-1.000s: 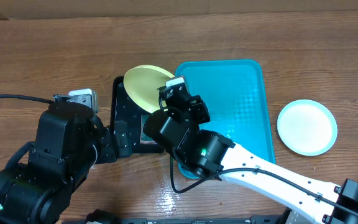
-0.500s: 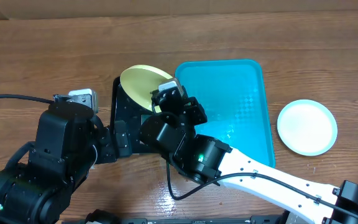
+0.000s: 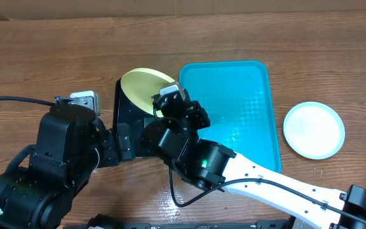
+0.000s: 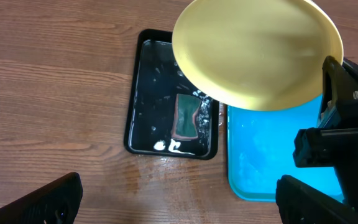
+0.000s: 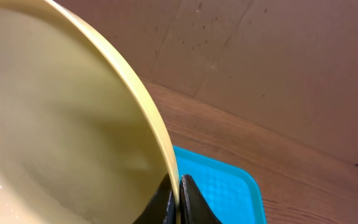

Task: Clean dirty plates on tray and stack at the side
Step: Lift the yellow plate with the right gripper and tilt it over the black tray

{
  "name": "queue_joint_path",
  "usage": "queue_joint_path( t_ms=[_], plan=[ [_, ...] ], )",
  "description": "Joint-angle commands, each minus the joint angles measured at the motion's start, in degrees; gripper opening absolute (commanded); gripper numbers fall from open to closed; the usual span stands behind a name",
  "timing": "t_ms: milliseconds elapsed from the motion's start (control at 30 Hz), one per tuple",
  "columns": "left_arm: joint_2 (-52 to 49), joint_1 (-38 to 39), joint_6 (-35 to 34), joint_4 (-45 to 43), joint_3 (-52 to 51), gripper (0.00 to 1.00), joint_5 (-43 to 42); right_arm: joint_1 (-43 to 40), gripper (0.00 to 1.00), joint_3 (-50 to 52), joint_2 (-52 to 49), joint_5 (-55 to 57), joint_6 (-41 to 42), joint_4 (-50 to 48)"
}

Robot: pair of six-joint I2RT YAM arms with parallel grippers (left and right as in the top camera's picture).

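Yellow plate: hung tilted at upper centre of the overhead frame, over the black tray, its rim clamped in the right gripper jaws. Turquoise tray: lay centre right on the worktop. Pale-blue plate: sat flat at far right, apart from the tray. Left gripper: jaws stood wide apart, holding nothing.

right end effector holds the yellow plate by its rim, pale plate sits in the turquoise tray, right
No: the pale plate sits on the table beside the turquoise tray, not in it, per the overhead view. The right end effector holds the yellow plate by its rim.
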State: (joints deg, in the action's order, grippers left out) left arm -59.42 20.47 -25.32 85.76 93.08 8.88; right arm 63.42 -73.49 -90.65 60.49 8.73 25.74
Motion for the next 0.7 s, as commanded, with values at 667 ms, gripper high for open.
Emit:
queue_joint_path(
  t_ms=[667],
  plan=[
    [-0.11,-0.31,0.04,-0.09,0.83,1.00,0.92,-20.35,0.04,-1.64,0.24,-46.97,33.99,10.38]
  ],
)
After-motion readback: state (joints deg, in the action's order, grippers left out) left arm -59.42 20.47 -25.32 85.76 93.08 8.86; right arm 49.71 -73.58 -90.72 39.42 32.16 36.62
